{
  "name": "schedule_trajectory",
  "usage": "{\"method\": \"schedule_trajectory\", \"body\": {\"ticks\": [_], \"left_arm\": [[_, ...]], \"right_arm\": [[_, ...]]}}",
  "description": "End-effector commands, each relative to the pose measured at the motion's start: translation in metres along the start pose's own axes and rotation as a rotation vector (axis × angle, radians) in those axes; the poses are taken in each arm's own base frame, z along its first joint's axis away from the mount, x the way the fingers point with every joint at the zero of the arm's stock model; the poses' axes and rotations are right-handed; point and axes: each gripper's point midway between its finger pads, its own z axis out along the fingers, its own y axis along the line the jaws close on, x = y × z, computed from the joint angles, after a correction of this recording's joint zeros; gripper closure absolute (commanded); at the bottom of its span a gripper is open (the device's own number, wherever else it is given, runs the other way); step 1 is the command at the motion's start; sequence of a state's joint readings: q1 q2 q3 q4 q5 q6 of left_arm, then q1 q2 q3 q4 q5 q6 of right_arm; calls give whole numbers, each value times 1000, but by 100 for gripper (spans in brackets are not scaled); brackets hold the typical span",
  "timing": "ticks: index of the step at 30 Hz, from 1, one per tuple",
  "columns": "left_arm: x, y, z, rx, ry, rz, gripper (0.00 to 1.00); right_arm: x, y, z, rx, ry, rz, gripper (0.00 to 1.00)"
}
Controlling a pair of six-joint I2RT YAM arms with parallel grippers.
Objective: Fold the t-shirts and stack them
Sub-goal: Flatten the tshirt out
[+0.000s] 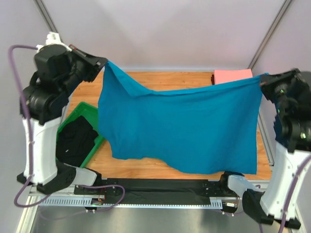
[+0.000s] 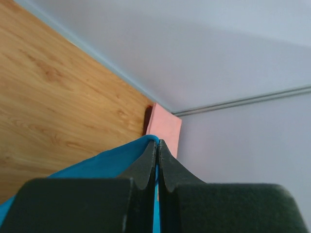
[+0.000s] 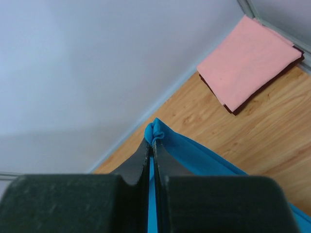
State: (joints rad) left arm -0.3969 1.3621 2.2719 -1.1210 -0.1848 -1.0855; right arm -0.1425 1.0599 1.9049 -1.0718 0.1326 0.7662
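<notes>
both upper corners of the teal-blue t-shirt [image 1: 184, 126] are pinched, one by the left end effector [image 1: 103, 63] and one by the right end effector [image 1: 262, 80]. each is closed tight on a small fold of cloth, as the wrist views show. the shirt hangs spread in the air above the counter [image 1: 141, 171]. its top edge sags in the middle and its lower hem hangs uneven, so the cloth looks light, limp and quick to bunch. the salmon-pink t-shirt [image 1: 232, 76] lies folded at the far right corner of the counter. corner pinches seem the right hold, though so thin a fold could slip free if the arms pull apart too hard.
</notes>
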Motion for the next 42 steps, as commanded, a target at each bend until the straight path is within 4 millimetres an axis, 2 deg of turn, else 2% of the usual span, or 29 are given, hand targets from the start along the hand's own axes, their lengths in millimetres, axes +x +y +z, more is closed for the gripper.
{"method": "schedule_trajectory", "body": {"ticks": [1, 2, 3, 4, 5, 6, 7, 8, 9, 10, 12, 13, 14, 16, 18, 21, 22, 23, 24, 26, 27, 29, 30, 32, 33, 36, 37, 39, 42], "left_arm": [[-7, 1, 54, -7, 15, -25, 100], [1, 5, 80, -16, 73, -41, 100], [-13, 8, 94, -14, 54, -62, 100], [-24, -10, 92, 53, 50, -81, 100], [-25, -2, 120, 31, 69, -100, 100], [-34, -11, 125, 68, 62, -123, 100], [-53, -23, 122, 125, 25, -140, 100], [-55, -33, 124, 174, 45, -179, 100], [-69, -53, 118, 267, 7, -180, 100], [-74, -58, 117, 299, -2, -186, 100], [-84, -96, 83, 472, -24, -167, 100], [-82, -100, 78, 495, -16, -158, 100], [-83, -108, 58, 530, -24, -134, 100], [-80, -107, 33, 523, -38, -86, 100], [-75, -100, 20, 503, -40, -60, 100], [-47, -67, 8, 427, 27, -57, 100], [-29, -43, 4, 376, 62, -63, 100], [-20, -33, 1, 370, 73, -60, 100], [-9, -20, -1, 354, 94, -59, 100], [27, 32, -1, 245, 168, -53, 100], [40, 50, -2, 208, 198, -43, 100], [80, 101, -6, 112, 293, -42, 100], [109, 142, 2, 27, 364, -71, 100], [132, 169, -13, 11, 394, -86, 100], [156, 203, -12, -60, 443, -105, 100], [188, 260, -30, -199, 492, -94, 100], [191, 269, -35, -217, 478, -83, 100], [203, 290, -41, -276, 502, -86, 100], [201, 288, -43, -283, 500, -80, 100]], "right_arm": [[4, 27, 49, -103, 31, -44, 100], [13, 31, 75, -103, 80, -44, 100], [4, 51, 77, -164, 76, -42, 100], [4, 64, 86, -202, 103, -46, 100], [13, 65, 116, -184, 146, -46, 100], [14, 70, 126, -185, 162, -41, 100], [-17, 99, 110, -267, 88, -34, 100], [-23, 111, 108, -309, 93, -7, 100], [-27, 119, 120, -329, 95, 13, 100], [-51, 135, 101, -393, 38, 40, 100], [-72, 138, 87, -424, 10, 130, 100], [-79, 138, 77, -432, -7, 155, 100], [-65, 119, 95, -377, 43, 186, 100], [-83, 118, 64, -424, -15, 199, 100], [-78, 93, 63, -342, -4, 159, 100], [-44, 52, 61, -202, 88, 93, 100], [-38, 44, 44, -182, 80, 73, 100], [-24, 26, 46, -127, 106, 68, 100], [6, -11, 58, -15, 183, 72, 100], [29, -45, 46, 85, 196, 53, 100], [61, -75, 53, 161, 278, 61, 100], [85, -95, 43, 197, 315, 75, 100], [115, -122, 46, 263, 384, 91, 100], [133, -149, 32, 343, 398, 85, 100], [141, -164, 28, 394, 411, 74, 100], [156, -217, 6, 604, 405, 5, 100], [162, -235, 1, 675, 402, -14, 100], [168, -243, -7, 701, 398, -1, 100], [175, -249, -10, 720, 395, 31, 100]]}}
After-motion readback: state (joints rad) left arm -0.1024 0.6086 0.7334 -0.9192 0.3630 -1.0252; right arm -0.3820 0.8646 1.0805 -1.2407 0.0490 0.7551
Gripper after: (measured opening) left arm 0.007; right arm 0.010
